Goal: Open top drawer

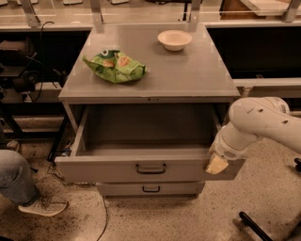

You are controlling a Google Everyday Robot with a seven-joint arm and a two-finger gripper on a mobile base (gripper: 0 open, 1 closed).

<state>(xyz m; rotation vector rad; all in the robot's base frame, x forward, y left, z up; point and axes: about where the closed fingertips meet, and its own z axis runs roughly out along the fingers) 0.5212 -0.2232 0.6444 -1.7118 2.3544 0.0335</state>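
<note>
The gripper [217, 164] hangs at the right end of the open top drawer [103, 170], whose front runs leftward from it; its grip cannot be told.

This looks like a robotics lab or test workshop rather than a home. A speckled hard floor [164, 219] runs across the bottom of the frame. At the left edge, dark open-frame benches [19, 70] hold equipment and loose cables [43, 33]. Bare metal posts [97, 12] stand along the top. A plain grey cabinet [188, 75] sits mid-frame like a test fixture, with only a chip bag [116, 66] and a bowl [174, 39] on it. A white robot arm [263, 122] reaches in from the right, its gripper [217, 164] at the right end of the top drawer [108, 172]. A bystander's jeans leg [16, 181] and sneaker [42, 207] show at lower left.
</note>
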